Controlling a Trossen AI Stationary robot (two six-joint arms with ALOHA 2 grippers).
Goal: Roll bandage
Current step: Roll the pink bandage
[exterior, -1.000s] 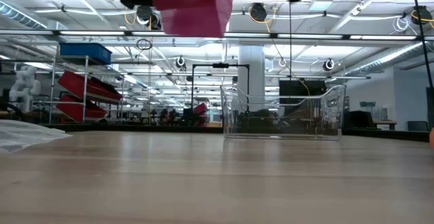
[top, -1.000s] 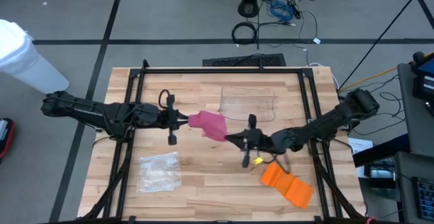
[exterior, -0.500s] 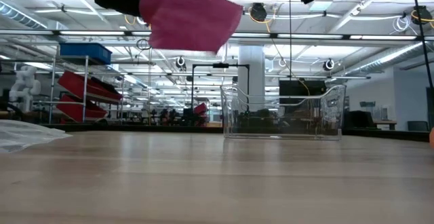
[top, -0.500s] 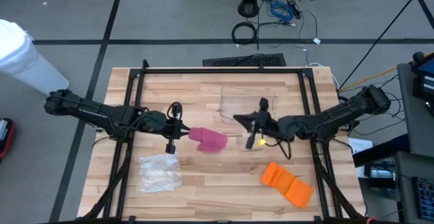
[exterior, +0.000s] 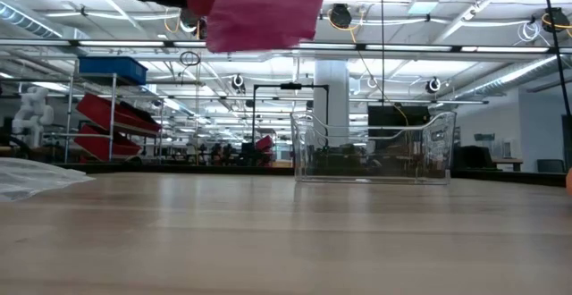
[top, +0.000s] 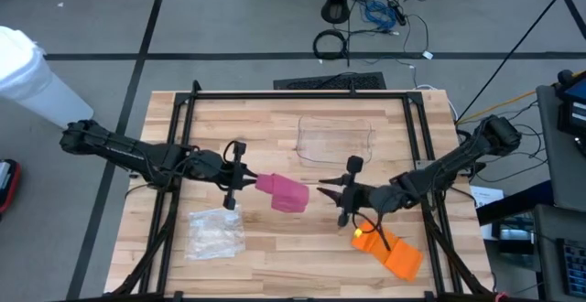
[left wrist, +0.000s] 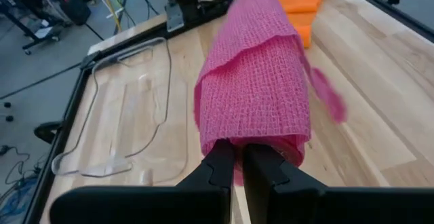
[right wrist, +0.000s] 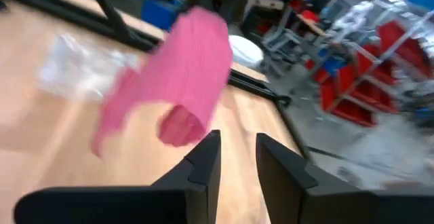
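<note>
The pink bandage (top: 285,192) is in the middle of the high view, held up in the air above the wooden surface (top: 275,137). In the low view it hangs at the top left of the frame (exterior: 259,9), well above the wood. It is partly rolled, like a loose tube, with one open end showing in the right wrist view (right wrist: 178,88).

The left gripper (top: 240,179) sits just left of the bandage. Its jaws are pressed together on one end of the pink cloth (left wrist: 261,95).

The right gripper (top: 342,195) is just to the right of the bandage, near it but not touching. Its jaws stand a little apart with nothing between them.

A clear plastic box (top: 336,138) rests on the surface in the upper middle of the high view. Nothing can be seen inside it. A clear plastic bag (top: 215,231) lies at the lower left. An orange bandage (top: 389,249) lies at the lower right, just below the right gripper.
</note>
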